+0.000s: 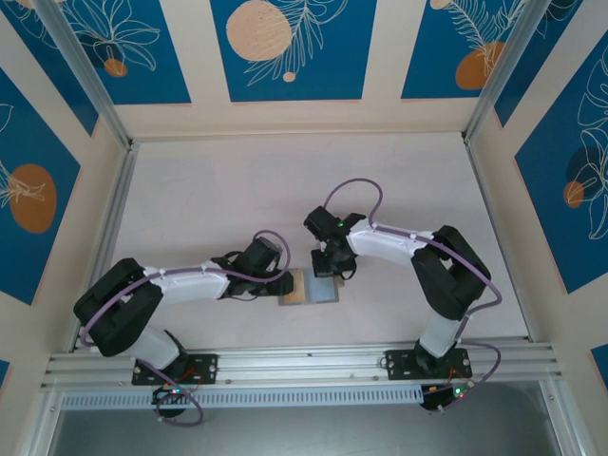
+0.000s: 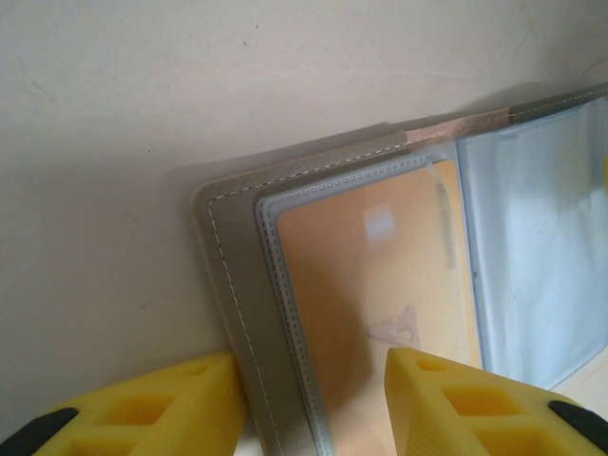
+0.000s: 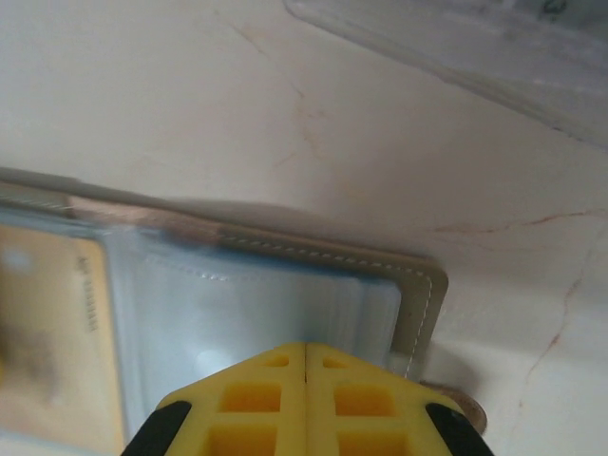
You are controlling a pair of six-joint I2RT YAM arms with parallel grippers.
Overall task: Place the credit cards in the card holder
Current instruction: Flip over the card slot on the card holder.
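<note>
The desk (image 1: 237, 180) has loads of bare room on the far side and out to both sides. The card holder (image 1: 318, 291) lies open and flat in the near middle, between the two arms. The orange card (image 2: 380, 285) sits in its left clear sleeve. The left pincer (image 2: 312, 359) is open, fingers straddling the holder's stitched left edge. The right pincer (image 3: 306, 375) is closed tight over the right page, close to its right edge.

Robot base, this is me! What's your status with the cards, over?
Left gripper open, straddling edge of card holder. Right gripper shut, above its right sleeve. Orange card already in left sleeve. Nothing blocking; clear box off to side.
</note>
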